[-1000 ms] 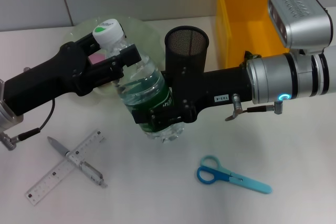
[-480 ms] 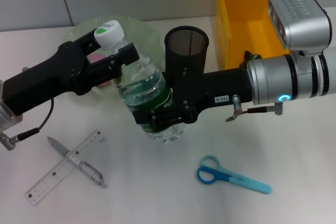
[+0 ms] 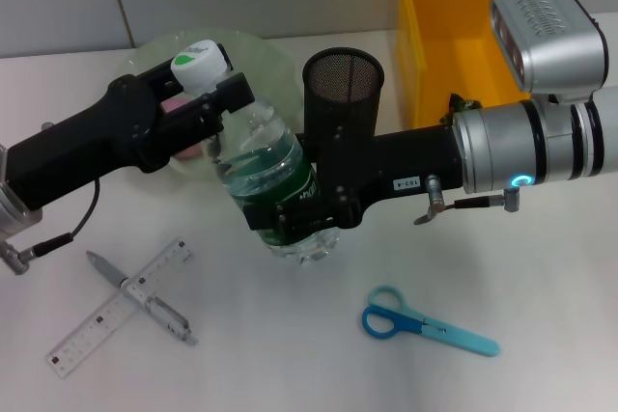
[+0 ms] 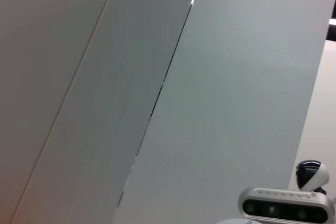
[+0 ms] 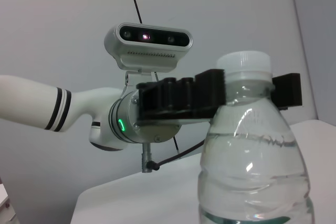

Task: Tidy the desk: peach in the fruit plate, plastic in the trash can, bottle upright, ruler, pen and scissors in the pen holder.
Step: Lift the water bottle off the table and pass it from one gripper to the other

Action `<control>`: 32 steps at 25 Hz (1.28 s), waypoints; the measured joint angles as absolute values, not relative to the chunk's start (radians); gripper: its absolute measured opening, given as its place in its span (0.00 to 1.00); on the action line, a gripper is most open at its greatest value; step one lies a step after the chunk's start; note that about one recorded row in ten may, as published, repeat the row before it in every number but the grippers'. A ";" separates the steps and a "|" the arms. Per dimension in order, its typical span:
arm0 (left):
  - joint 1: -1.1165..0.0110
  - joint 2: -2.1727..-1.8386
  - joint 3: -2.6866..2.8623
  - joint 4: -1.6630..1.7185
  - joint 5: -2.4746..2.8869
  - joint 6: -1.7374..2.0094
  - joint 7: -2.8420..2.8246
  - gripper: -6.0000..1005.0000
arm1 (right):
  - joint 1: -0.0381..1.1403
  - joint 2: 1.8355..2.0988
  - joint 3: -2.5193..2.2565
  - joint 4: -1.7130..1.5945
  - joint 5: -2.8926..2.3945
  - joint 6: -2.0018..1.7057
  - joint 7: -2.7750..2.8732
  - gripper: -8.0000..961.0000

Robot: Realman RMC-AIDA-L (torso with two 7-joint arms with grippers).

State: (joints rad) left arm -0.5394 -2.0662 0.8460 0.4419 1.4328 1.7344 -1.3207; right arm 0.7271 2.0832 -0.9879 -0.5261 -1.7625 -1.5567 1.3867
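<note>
Right gripper (image 3: 290, 224) was clamped around the bottle (image 3: 268, 180) at its lower body, nearly upright beside the pen holder (image 3: 343, 94). Left gripper (image 3: 208, 94) pinched its neck, shown in the head view and the right wrist view (image 5: 247, 98). Both arms reached inward.

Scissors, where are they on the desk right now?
In the head view the blue scissors lie flat on the desk, near its front edge on the robot's right, below the right arm and in front of the black mesh pen holder.

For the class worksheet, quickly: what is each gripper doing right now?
Left gripper: shut on the bottle neck.
Right gripper: shut on the bottle's body.
</note>
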 joint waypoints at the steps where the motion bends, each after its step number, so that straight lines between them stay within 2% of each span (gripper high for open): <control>1: -0.539 -2.066 0.845 0.442 1.432 1.733 -1.321 0.81 | 0.727 2.083 -0.988 -0.526 -1.762 -1.557 1.387 0.83; 2: -0.539 -2.066 0.844 0.442 1.432 1.732 -1.321 0.81 | 0.727 2.083 -0.988 -0.526 -1.762 -1.557 1.387 0.83; 7: -0.539 -2.066 0.847 0.443 1.434 1.729 -1.321 0.61 | 0.730 2.083 -0.988 -0.522 -1.762 -1.557 1.386 0.83; 13: -0.539 -2.066 0.848 0.443 1.435 1.729 -1.321 0.45 | 0.730 2.083 -0.989 -0.521 -1.763 -1.561 1.387 0.84; 32: -0.540 -2.065 0.845 0.450 1.432 1.727 -1.324 0.45 | 0.731 2.085 -0.990 -0.527 -1.761 -1.549 1.387 0.85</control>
